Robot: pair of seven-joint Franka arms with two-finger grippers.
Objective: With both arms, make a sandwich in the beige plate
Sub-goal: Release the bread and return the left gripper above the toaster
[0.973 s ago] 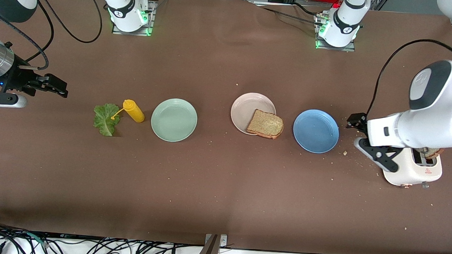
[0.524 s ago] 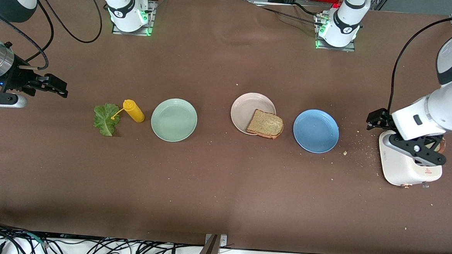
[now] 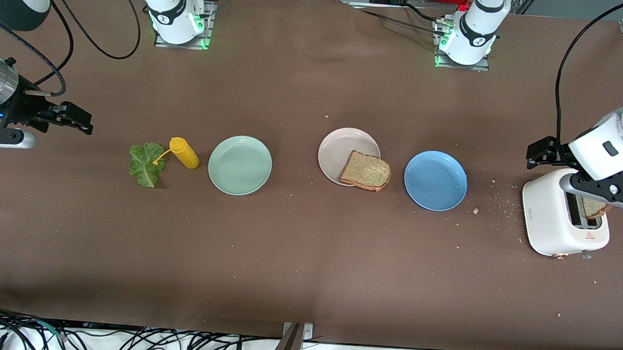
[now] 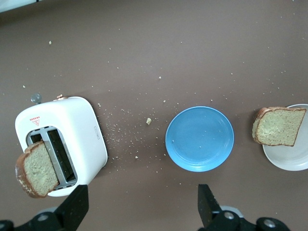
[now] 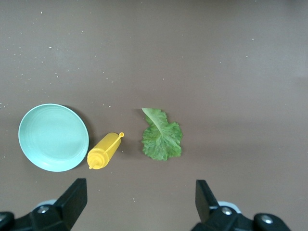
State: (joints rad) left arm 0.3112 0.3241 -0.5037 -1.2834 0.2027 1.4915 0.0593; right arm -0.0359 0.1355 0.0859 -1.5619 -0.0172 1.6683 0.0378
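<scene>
Landmark: beige plate [image 3: 344, 151]. One bread slice [image 3: 366, 171] lies on its rim, overhanging toward blue plate [image 3: 435, 180]. 2nd slice [image 4: 36, 169] stands in toaster [image 3: 562, 220] w/ crumbs [image 3: 501, 209] around, at left-arm end. Left gripper [image 4: 139, 207] over toaster, fingers spread, empty. Lettuce [image 3: 146, 170], mustard bottle [image 3: 184, 153], mint plate [image 3: 240, 165] toward right-arm end. Right gripper [image 5: 137, 202] waits, fingers apart, over the table by lettuce.

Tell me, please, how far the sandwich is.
Done: one bread slice lies on the beige plate, overhanging its rim. In hand: the open left gripper is above the toaster, where the second slice stands. Left: that slice and the lettuce; the open right gripper waits above it.
</scene>
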